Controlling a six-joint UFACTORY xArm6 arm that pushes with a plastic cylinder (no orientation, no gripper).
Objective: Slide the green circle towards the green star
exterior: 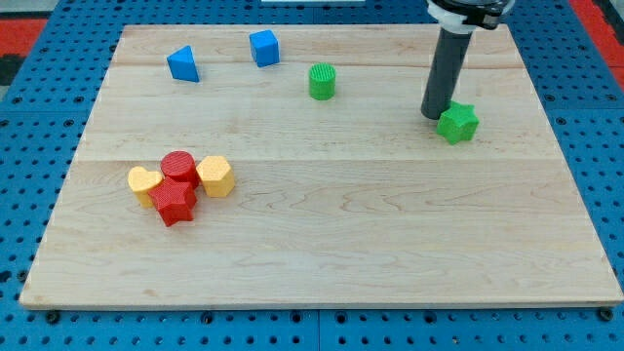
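The green circle (pixel 322 81) stands upright near the view's top, a little right of centre. The green star (pixel 458 123) lies farther to the view's right and slightly lower. My tip (pixel 434 114) rests on the board right against the star's upper left side. The tip is well to the right of the green circle, apart from it.
A blue triangle (pixel 182 64) and a blue cube (pixel 264 48) sit at the view's top left. At the left centre is a tight cluster: a yellow heart (pixel 144 183), a red circle (pixel 179 167), a red star (pixel 174 203) and a yellow hexagon (pixel 214 176). The wooden board (pixel 390 244) ends at blue pegboard all round.
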